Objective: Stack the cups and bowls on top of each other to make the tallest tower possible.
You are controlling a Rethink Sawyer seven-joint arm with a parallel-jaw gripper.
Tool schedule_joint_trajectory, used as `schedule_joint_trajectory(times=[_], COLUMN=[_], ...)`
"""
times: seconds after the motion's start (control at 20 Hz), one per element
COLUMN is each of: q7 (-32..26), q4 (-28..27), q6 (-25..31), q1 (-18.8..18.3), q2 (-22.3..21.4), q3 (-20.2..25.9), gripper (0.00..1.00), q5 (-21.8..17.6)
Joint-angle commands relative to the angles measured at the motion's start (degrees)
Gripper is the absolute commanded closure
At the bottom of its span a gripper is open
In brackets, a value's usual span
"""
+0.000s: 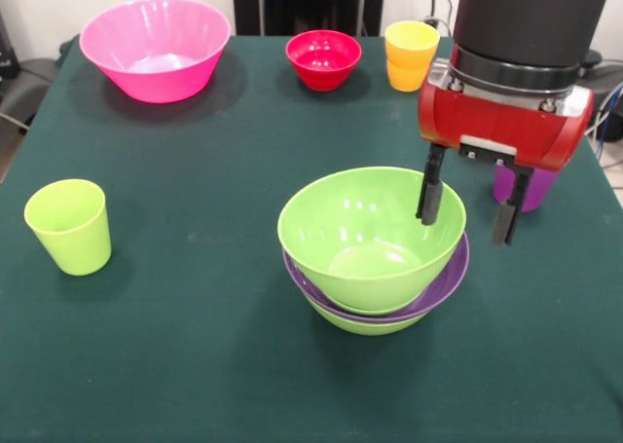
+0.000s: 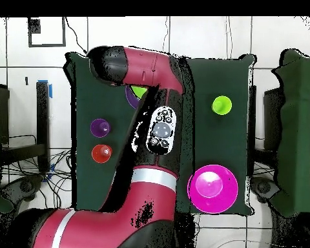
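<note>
Lime green on top, purple under it, another lime green at the bottom: the tower (image 1: 373, 258) sits near the middle of the dark green table (image 1: 195, 346). The gripper (image 1: 469, 202) hangs over its right rim, fingers apart and empty, one above the top bowl, the other outside. The pink bowl (image 1: 155, 48) stands well apart at the far left, with the red bowl (image 1: 323, 58), orange cup (image 1: 410, 55), purple cup (image 1: 529, 188) and green cup (image 1: 68, 225) scattered around.
</note>
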Motion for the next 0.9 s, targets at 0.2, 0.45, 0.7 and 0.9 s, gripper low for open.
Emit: schedule_joint_trajectory(times=[0.2, 0.45, 0.7, 0.9], q7=[8.68, 9.93, 11.23, 12.29], q4=[1.0, 0.77, -0.05, -0.71], q6=[10.63, 13.88, 17.23, 19.37], q1=[1.03, 1.94, 2.77, 3.61], q2=[-1.85, -3.54, -4.82, -5.51], q3=[1.06, -0.09, -0.94, -1.73], gripper=[0.0, 0.0, 0.0, 0.0], q5=[0.4, 0.95, 1.56, 2.18])
